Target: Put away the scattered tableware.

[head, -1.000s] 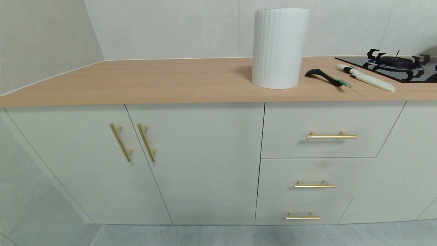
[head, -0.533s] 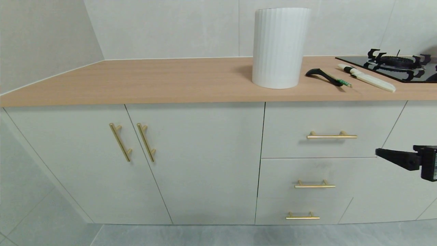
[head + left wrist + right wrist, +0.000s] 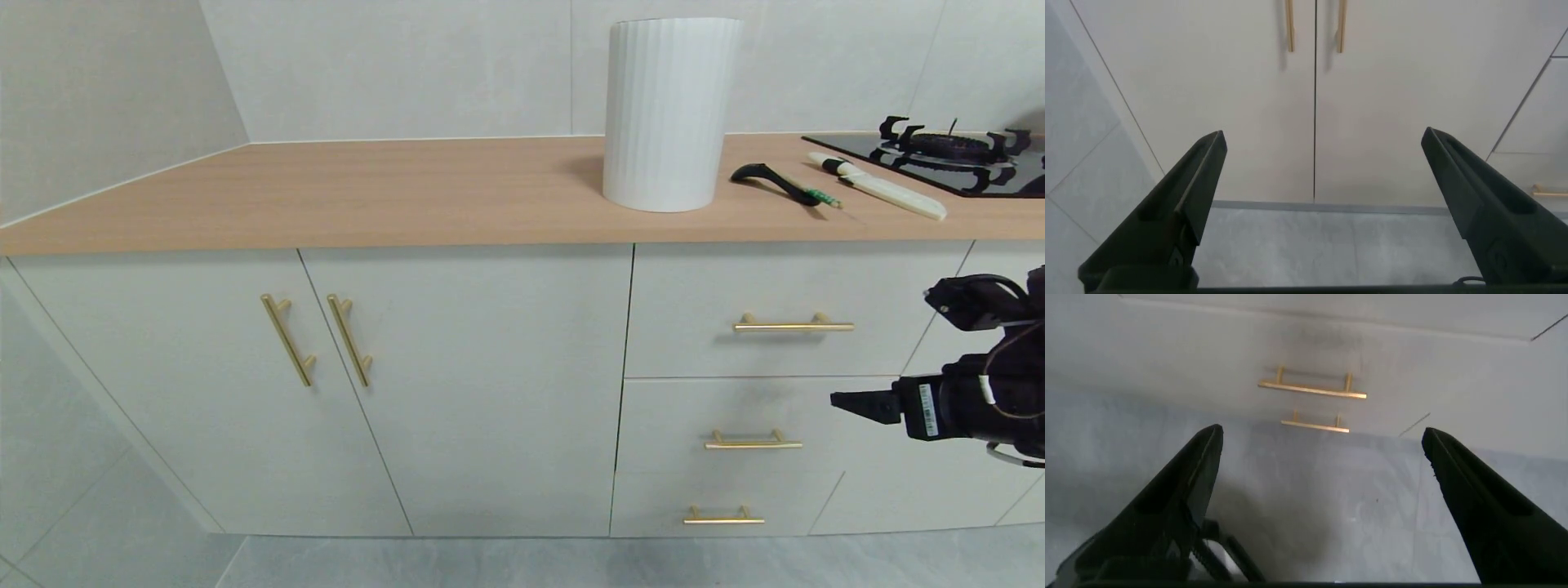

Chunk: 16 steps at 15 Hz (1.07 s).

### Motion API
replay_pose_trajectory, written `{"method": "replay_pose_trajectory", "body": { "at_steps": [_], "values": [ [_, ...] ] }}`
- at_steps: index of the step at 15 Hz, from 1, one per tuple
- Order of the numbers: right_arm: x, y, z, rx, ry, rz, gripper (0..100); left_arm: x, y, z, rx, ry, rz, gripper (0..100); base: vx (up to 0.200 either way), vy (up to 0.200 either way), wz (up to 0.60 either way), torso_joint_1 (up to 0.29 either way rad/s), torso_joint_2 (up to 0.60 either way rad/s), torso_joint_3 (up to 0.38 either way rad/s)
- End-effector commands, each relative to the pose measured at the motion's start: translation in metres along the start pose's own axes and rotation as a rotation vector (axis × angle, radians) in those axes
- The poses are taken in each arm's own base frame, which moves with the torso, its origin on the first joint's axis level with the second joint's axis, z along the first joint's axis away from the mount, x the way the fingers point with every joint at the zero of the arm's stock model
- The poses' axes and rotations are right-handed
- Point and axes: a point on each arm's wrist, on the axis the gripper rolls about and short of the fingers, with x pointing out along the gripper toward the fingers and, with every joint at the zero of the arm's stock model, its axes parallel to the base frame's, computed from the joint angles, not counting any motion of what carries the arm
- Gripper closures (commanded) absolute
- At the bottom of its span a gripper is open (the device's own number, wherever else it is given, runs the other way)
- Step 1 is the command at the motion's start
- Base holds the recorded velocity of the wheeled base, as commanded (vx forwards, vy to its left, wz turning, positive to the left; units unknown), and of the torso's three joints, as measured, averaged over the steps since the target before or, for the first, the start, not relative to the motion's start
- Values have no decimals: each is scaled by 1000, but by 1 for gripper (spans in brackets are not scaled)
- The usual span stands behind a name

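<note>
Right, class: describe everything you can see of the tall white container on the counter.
The container is a tall white cylinder with fine vertical ribs, matte, perhaps ceramic or plastic. It stands upright on the wooden counter, left of a black-handled tool and a pale knife, touching neither. Its rim is seen edge-on, so its inside is hidden.

Bright even light, soft shadows, bowed edges

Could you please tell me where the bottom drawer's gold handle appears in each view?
Head view: bottom drawer handle, low, right of centre.
Right wrist view: the handle nearer the floor of two.
Left wrist view: a gold end at the frame edge, probably it.
Shared landmark: the grey floor.
</note>
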Motion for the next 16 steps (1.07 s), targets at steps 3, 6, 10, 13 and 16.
{"method": "replay_pose_trajectory", "body": {
  "at_steps": [3, 6, 10, 13, 16],
  "values": [
    [69, -3, -27, 7, 118, -2, 0, 0, 0, 0, 0, 1, 0, 0, 0, 0, 0, 0, 0, 0],
    [99, -4, -42, 3, 1, -9, 0, 0, 0, 0, 0, 1, 0, 0, 0, 0, 0, 0, 0, 0],
    [113, -5, -51, -1, -39, -42, 0, 0, 0, 0, 0, 1, 0, 0, 0, 0, 0, 0, 0, 0],
    [125, -5, -58, 0, -19, -50, 0, 0, 0, 0, 0, 1, 0, 0, 0, 0, 0, 0, 0, 0],
    [148, -7, -69, 0, -43, -104, 0, 0, 0, 0, 0, 1, 0, 0, 0, 0, 0, 0, 0, 0]
  ]
}}
